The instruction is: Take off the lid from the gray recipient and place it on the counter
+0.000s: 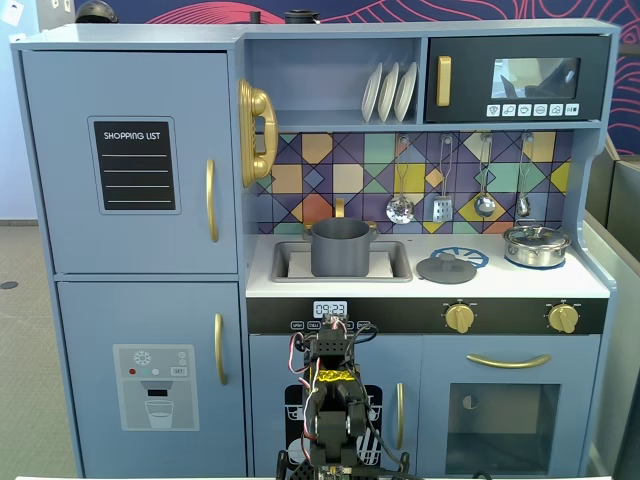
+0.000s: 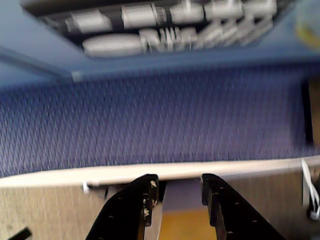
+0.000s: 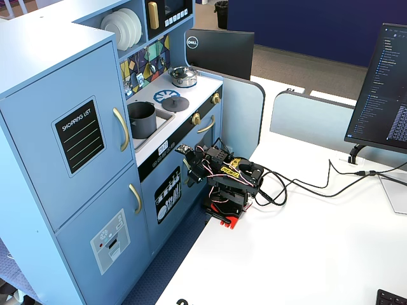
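The matte dark-gray pot (image 1: 340, 247) stands uncovered in the inset sink (image 1: 395, 266) of the white counter (image 1: 430, 284). The dark-gray lid (image 1: 446, 267) lies flat on the counter right of the sink, partly over the blue burner ring. Both show in the other fixed view, pot (image 3: 142, 118) and lid (image 3: 171, 101). My gripper (image 3: 188, 164) is folded low in front of the kitchen's lower doors, far below the counter. In the wrist view my gripper (image 2: 177, 187) has its jaws apart and nothing between them.
A shiny silver pot (image 1: 536, 245) with its own lid stands at the counter's right. Utensils hang on the tiled back wall (image 1: 400, 210). The arm's base (image 3: 227, 198) sits on a white table (image 3: 305, 254) with cables; monitors stand to the right.
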`<control>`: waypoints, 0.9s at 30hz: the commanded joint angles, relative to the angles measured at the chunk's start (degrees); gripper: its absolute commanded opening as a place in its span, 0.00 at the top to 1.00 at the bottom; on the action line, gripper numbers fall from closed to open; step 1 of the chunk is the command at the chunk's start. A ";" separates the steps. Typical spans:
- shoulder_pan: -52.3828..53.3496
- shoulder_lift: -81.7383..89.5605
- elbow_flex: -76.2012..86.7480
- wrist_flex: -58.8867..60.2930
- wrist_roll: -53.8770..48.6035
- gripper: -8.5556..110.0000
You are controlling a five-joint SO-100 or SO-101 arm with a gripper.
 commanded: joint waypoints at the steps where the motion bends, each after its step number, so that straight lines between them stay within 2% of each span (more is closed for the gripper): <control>1: 0.97 0.70 0.00 6.50 -0.79 0.93; 11: 1.49 0.79 0.00 16.79 -3.43 0.90; 15: 1.23 0.79 0.00 17.23 1.32 0.89; 27: 1.41 0.79 0.00 17.23 1.14 0.88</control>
